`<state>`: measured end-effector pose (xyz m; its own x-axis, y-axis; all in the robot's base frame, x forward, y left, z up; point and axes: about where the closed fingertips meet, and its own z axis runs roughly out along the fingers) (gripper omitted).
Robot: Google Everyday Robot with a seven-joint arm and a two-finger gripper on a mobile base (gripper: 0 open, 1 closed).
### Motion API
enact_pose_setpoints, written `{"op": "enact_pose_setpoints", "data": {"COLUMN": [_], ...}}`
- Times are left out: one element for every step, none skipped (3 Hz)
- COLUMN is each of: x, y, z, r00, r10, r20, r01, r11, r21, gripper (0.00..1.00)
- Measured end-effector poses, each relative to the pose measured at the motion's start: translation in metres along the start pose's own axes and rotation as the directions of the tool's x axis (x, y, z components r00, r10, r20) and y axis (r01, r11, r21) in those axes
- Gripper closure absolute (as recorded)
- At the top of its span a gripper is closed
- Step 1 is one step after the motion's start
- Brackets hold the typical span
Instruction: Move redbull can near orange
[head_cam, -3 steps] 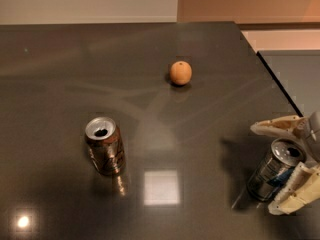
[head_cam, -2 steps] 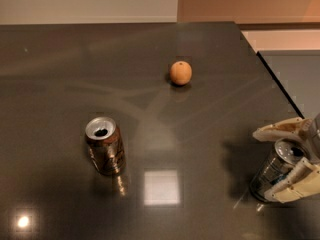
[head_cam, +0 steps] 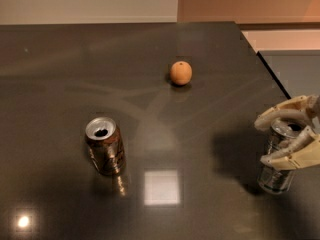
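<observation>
Desk (head_cam: pixel 60 84): dark, glossy;
Hand (head_cam: pixel 267 143): four o'clock, clasping the redbull can (head_cam: pixel 274 179);
Brown can (head_cam: pixel 105 146): eight o'clock; well apart;
Redbull can: upright by the desk's edge; a loose grip could tip it;
Orange (head_cam: pixel 180 73): twelve o'clock; rolls if bumped

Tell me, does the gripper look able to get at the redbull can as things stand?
Probably yes. The gripper sits right at the redbull can by the table's right edge, straddling its upper part, with nothing between them. The brown can and the orange stand well clear.
</observation>
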<state>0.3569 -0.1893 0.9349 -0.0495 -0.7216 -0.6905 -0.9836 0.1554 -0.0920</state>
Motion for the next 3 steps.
{"op": "enact_pose_setpoints", "data": {"x": [-0.028, -0.057, -0.073], "y": [-0.032, -0.066, -0.103], "z": [-0.009, -0.013, -0.007], "r00": [0.999, 0.997, 0.991], "r10": [-0.005, -0.046, -0.095], "r20": [0.042, 0.07, 0.092], "r01": [0.004, 0.04, 0.079], "r11": [0.9996, 0.9956, 0.9837], "r21": [0.027, 0.085, 0.162], "gripper": [1.0, 1.0, 1.0]}}
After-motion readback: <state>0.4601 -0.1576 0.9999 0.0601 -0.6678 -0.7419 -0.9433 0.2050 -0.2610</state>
